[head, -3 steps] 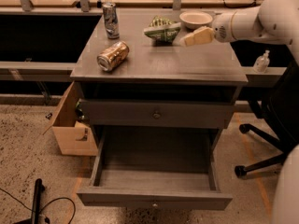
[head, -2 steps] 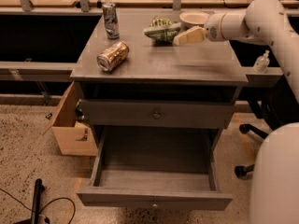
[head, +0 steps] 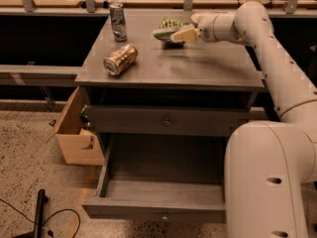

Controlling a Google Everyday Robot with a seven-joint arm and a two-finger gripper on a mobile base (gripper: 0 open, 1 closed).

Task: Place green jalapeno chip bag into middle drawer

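The green jalapeno chip bag (head: 167, 27) lies crumpled at the back of the grey cabinet top (head: 198, 68). My gripper (head: 179, 34) reaches in from the right on the white arm, and its pale tip is right at the bag's right side, touching or nearly touching it. The middle drawer (head: 154, 208) is pulled out open at the bottom of the cabinet, with a plain grey floor and nothing in it. It sits well below and in front of the bag.
A gold can (head: 120, 59) lies on its side at the front left of the top. A silver can (head: 117, 21) stands at the back left. A closed drawer front with a knob (head: 167, 121) is above the open drawer. A cardboard box (head: 74, 133) stands at the left. My arm's body (head: 270, 182) fills the lower right.
My gripper has moved left along the back of the top, up to the green bag. The white bowl seen earlier is now hidden behind my arm.
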